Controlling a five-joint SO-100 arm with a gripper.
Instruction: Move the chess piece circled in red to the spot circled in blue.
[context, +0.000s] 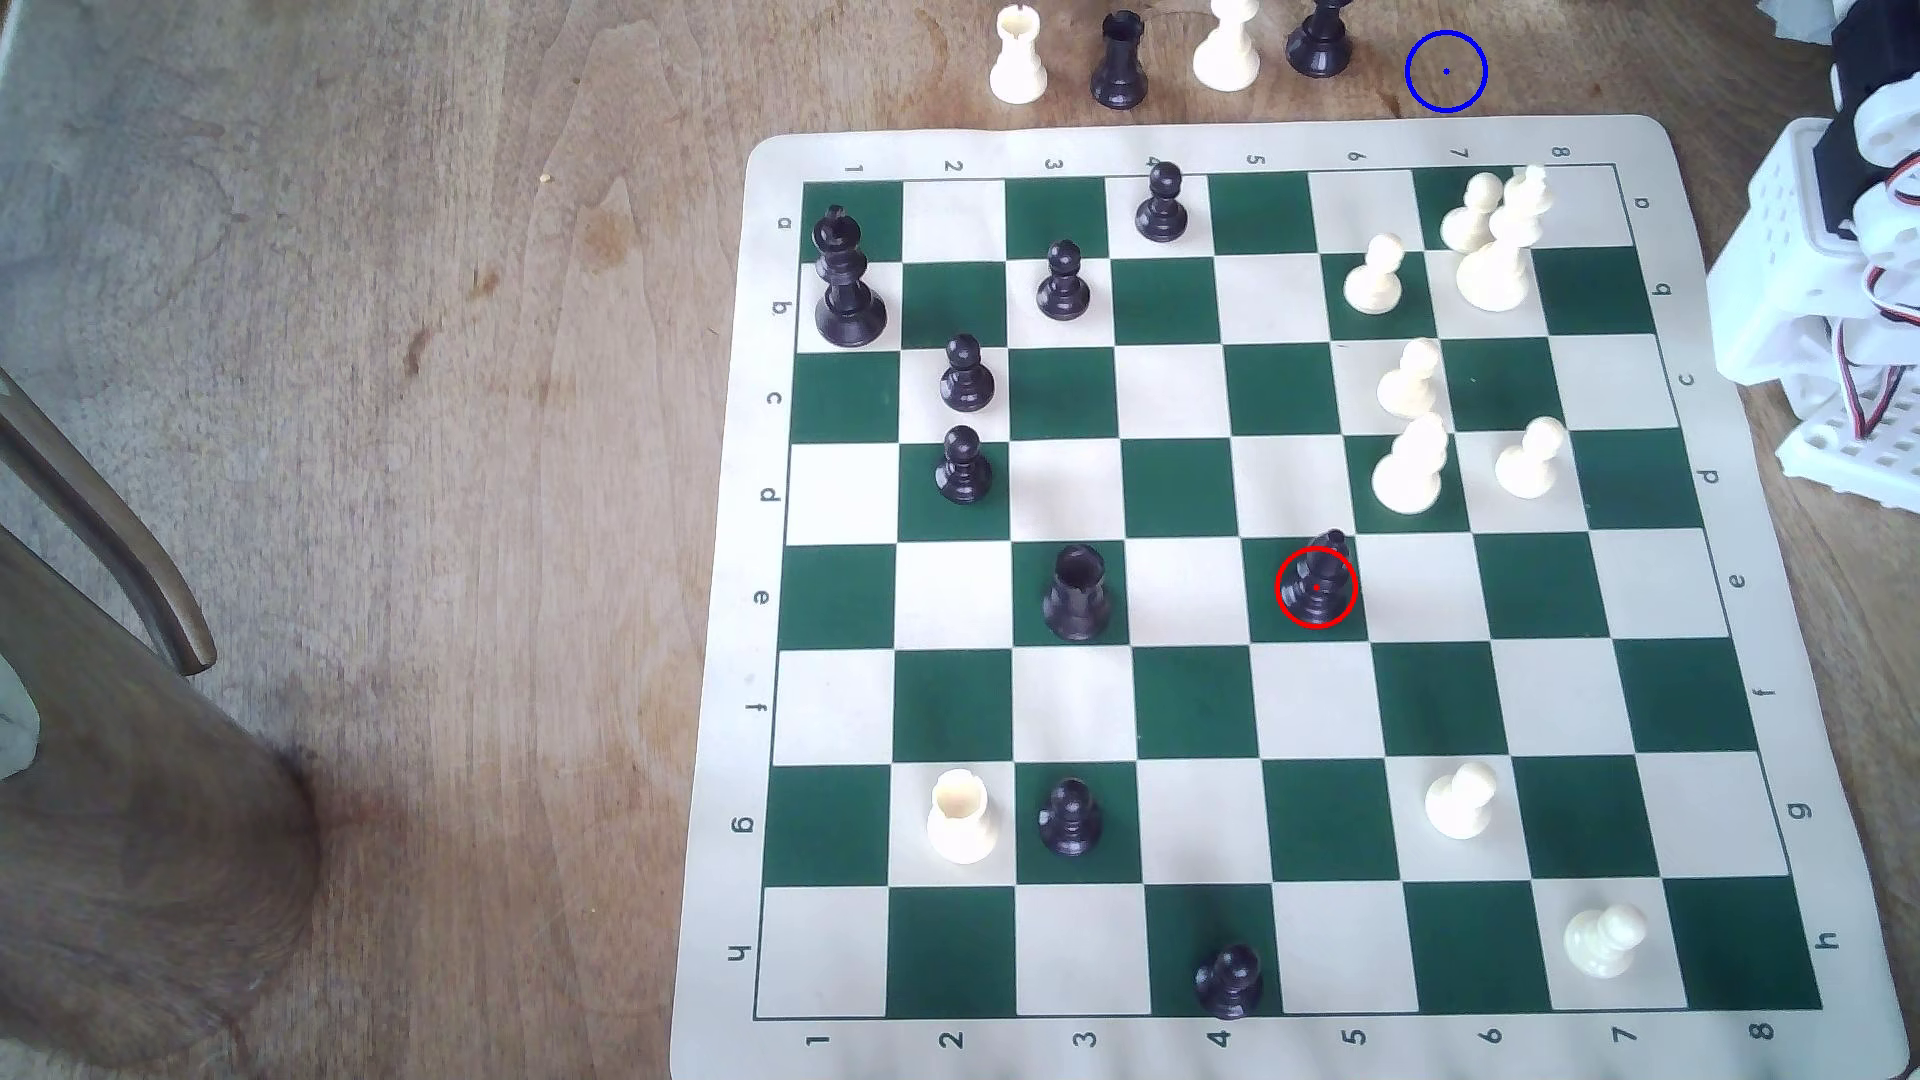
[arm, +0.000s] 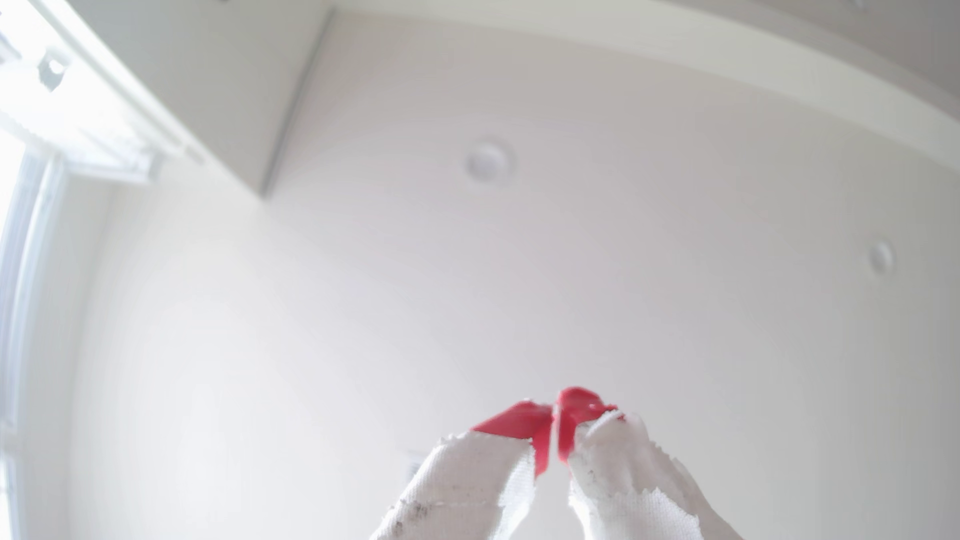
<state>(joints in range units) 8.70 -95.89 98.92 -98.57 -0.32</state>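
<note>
The chess piece (context: 1316, 582), a glossy black bishop ringed in red, stands upright on a green square in row e, column 5 of the board (context: 1247, 145). The spot (context: 1445, 72) is bare brown wood inside a thin blue ring, beyond the board's far edge, to the exterior view's right of a black piece. In the wrist view my gripper (arm: 553, 415) points up at a white ceiling; its red-tipped, cloth-wrapped fingers (arm: 519, 420) meet with nothing between them. The arm's white body (context: 1839, 291) sits folded at the exterior view's right edge, far from the bishop.
Black pawns (context: 1063, 282), a black rook (context: 1076, 594) and a black king (context: 847, 280) occupy the board's left half. White pieces (context: 1408, 467) cluster above the bishop. Off-board pieces (context: 1118, 62) line the far edge left of the spot. A chair (context: 135, 727) stands at the left.
</note>
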